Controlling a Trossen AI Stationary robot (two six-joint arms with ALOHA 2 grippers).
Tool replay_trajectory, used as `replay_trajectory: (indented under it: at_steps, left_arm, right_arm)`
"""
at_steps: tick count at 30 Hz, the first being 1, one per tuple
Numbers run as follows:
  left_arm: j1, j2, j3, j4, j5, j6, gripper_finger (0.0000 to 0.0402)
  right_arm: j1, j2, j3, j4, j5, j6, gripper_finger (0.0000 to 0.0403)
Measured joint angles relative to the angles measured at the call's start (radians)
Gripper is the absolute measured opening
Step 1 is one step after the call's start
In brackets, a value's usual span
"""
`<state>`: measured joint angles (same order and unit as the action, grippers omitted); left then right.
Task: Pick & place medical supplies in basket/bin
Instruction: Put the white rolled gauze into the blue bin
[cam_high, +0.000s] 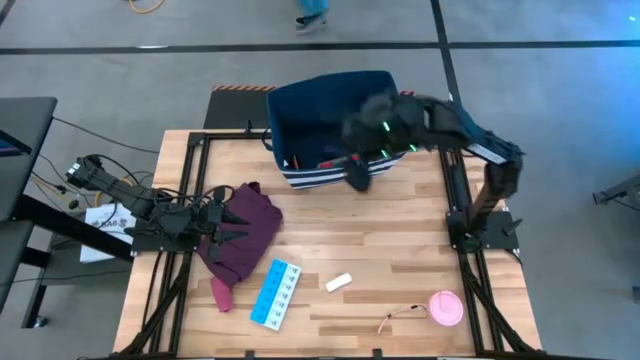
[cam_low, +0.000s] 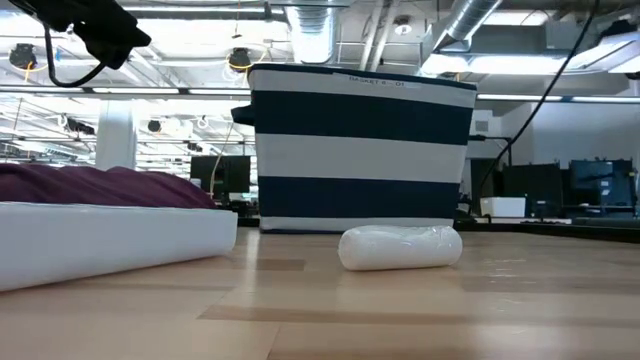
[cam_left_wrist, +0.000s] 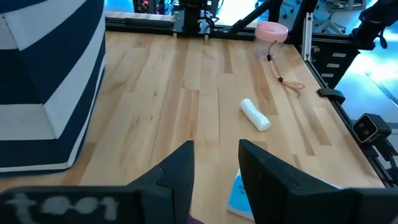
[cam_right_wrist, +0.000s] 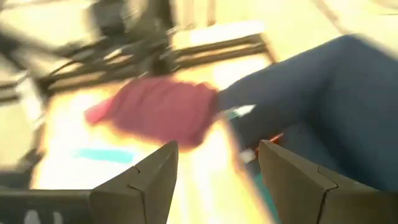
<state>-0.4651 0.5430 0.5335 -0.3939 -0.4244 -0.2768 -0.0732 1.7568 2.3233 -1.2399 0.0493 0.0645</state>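
Note:
The dark-blue bin with white stripes (cam_high: 330, 125) stands at the table's far middle; something red and white (cam_high: 322, 160) lies inside it. My right gripper (cam_high: 358, 176) hovers open and empty over the bin's near wall (cam_right_wrist: 217, 168). My left gripper (cam_high: 236, 236) waits open over the maroon cloth (cam_high: 245, 230) at the left (cam_left_wrist: 216, 168). The light-blue pill organizer (cam_high: 276, 293), the small white piece (cam_high: 339, 283) and the pink-lidded clear jar with its tan cord (cam_high: 400, 318) are on the near half of the table. I see no dark-blue oblong.
Black frame rails run along the table's left and right sides (cam_high: 465, 270). The low view shows the white piece (cam_low: 400, 247) in front of the bin (cam_low: 360, 150), with the organizer (cam_low: 110, 240) and the cloth (cam_low: 100, 185) to its left. Bare wood lies between them.

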Motion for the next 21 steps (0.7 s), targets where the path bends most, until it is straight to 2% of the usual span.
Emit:
replay_trajectory:
  at_steps: [5,11,16,21]
  left_arm:
    - [0.0,0.0,0.0,0.0,0.0,0.0,0.0114]
    - [0.0,0.0,0.0,0.0,0.0,0.0,0.0114]
    - [0.0,0.0,0.0,0.028,0.0,0.004,0.0114]
    - [0.0,0.0,0.0,0.034,0.025,0.004,0.0114]
  right_arm:
    - [0.211,-0.001,-0.001,-0.11,0.102,0.105,0.0211]
    - [0.403,0.158,-0.001,-0.2,0.157,0.201,0.021]
    - [0.477,0.368,-0.002,-0.225,0.146,0.201,0.021]
    - [0.492,0.575,-0.003,-0.248,0.076,0.2,0.021]
